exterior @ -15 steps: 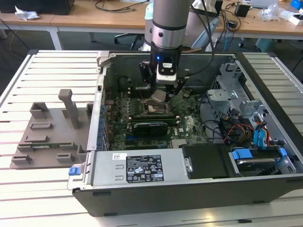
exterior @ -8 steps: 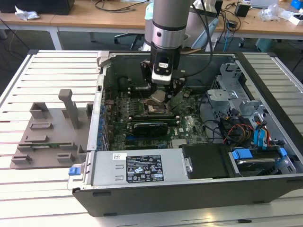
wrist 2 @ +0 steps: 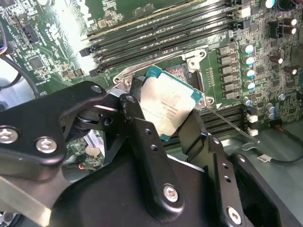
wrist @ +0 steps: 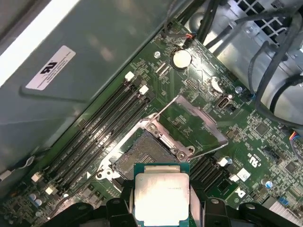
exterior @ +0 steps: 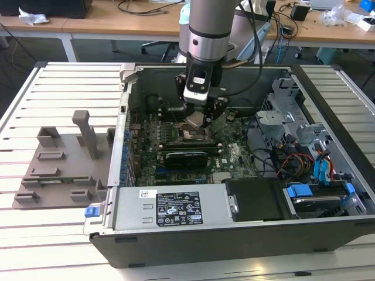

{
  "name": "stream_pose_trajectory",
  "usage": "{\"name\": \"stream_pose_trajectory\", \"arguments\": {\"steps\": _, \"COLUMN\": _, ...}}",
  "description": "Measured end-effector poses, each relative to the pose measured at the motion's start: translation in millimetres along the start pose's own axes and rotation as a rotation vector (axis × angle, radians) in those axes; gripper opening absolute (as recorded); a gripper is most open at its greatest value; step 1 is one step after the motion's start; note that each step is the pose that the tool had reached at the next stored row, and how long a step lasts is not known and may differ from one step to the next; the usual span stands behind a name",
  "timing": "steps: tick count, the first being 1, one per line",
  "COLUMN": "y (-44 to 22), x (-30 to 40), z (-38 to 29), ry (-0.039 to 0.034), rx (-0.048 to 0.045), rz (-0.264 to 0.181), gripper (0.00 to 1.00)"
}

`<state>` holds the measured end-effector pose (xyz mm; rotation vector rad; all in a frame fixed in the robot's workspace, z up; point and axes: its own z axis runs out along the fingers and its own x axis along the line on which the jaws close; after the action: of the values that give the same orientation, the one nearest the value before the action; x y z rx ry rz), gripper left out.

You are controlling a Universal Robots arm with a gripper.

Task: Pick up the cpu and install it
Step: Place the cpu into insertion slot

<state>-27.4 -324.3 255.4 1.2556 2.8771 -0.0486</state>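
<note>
Over the open motherboard socket (wrist: pixel 142 153), the cpu (wrist: pixel 162 196) inside the end effector (wrist 2: pixel 166 118)

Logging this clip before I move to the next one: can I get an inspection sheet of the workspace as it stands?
Surface: white slatted table carrying an open dark computer case.
Job's things: small square silvery cpu held over the green board by the open dark socket, not seated; the socket's metal bracket is raised.
Clutter: grey fixture plate with upright posts beside the case, on the exterior view's left.
Grippers: black gripper shut on the cpu's edges.
Cables: orange, black and blue cable bundle inside the case, apart from the socket.
Surroundings: wooden desks behind the table.
</note>
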Motion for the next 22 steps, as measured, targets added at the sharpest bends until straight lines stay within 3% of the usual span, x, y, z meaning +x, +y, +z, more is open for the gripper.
{"name": "stream_pose_trajectory", "arguments": {"steps": 17, "y": 0.0, "x": 0.0, "z": 0.9, "ry": 0.0025, "rx": 0.002, "rz": 0.109, "gripper": 0.55}}
{"name": "stream_pose_trajectory", "arguments": {"steps": 22, "y": 0.1, "x": 0.0, "z": 1.3, "ry": 0.0031, "rx": 0.0033, "rz": 0.159, "gripper": 0.55}}
